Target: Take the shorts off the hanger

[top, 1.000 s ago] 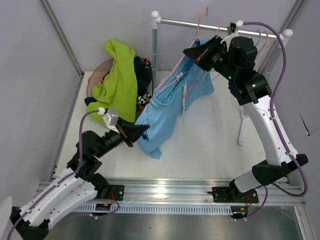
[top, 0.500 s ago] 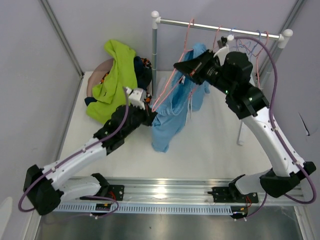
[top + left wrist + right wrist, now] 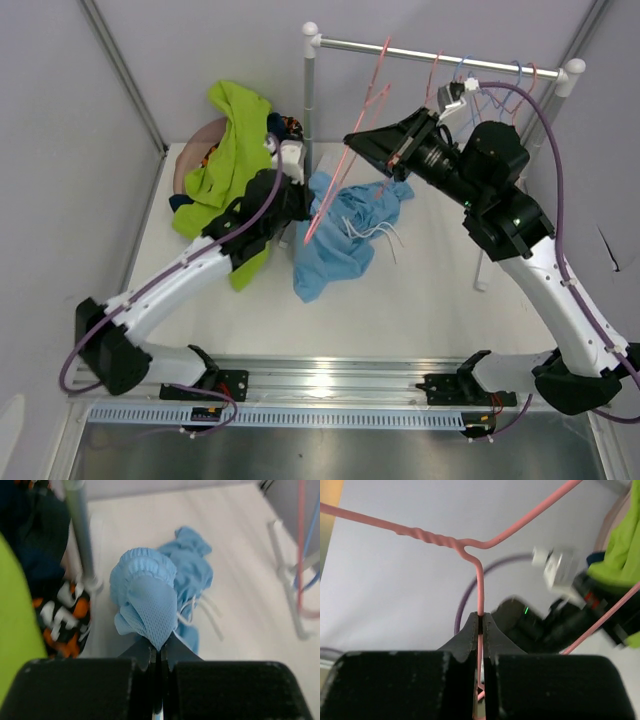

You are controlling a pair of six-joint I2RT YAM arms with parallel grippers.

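Observation:
The light blue shorts [image 3: 345,240] lie bunched on the table under the pink wire hanger [image 3: 350,150]. My left gripper [image 3: 300,205] is shut on a fold of their waistband, seen close in the left wrist view [image 3: 147,590] just ahead of the gripper [image 3: 156,647]. My right gripper [image 3: 362,140] is shut on the hanger's arm, jaws pinched on the wire [image 3: 481,617]. The hanger's lower corner hangs over the shorts; I cannot tell if it still touches them. The lime green shorts [image 3: 235,150], navy shorts [image 3: 285,140] and blotch-patterned shorts [image 3: 60,615] lie piled at the back left.
The metal rack's rail [image 3: 440,55] spans the back, its left post [image 3: 310,100] right beside my left gripper, also close in the left wrist view [image 3: 80,535]. Several more wire hangers [image 3: 495,85] hang at the rail's right end. A round basket [image 3: 195,150] sits under the pile.
My left gripper has pulled the light blue shorts back toward the rack post; they slid down the hanger into a heap. My right gripper kept its hold on the hanger.

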